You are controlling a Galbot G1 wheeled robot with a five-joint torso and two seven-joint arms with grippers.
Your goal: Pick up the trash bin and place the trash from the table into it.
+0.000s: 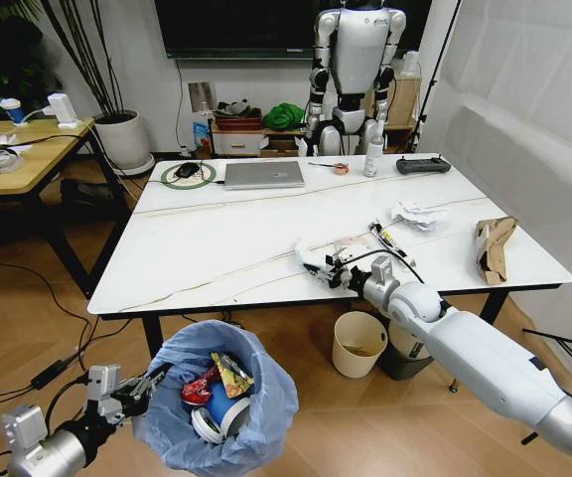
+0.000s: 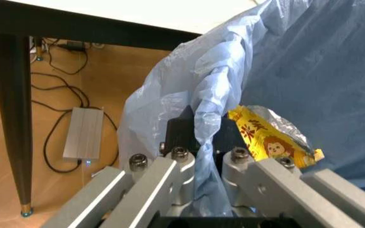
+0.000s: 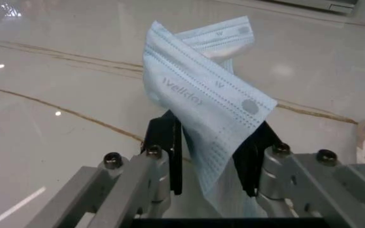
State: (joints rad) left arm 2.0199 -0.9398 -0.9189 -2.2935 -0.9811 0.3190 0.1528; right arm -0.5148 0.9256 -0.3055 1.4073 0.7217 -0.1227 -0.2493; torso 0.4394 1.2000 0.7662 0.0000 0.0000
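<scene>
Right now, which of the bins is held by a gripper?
The blue-bagged trash bin, its rim clamped by the left gripper; the cream bin stands free under the table.

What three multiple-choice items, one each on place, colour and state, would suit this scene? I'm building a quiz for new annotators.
1. Where is the trash bin?
A. on the table
B. held below the table's near edge
C. beside the laptop

2. What colour is the mask?
A. pale blue
B. red
C. black

3. What state is the right hand in?
A. open and bare
B. closing on the mask
C. shut on the cardboard box

Answers:
1 B: the left hand grips the bin's bagged rim below the table.
2 A: the right wrist view shows it.
3 B: its fingers are closing on the mask.
</scene>
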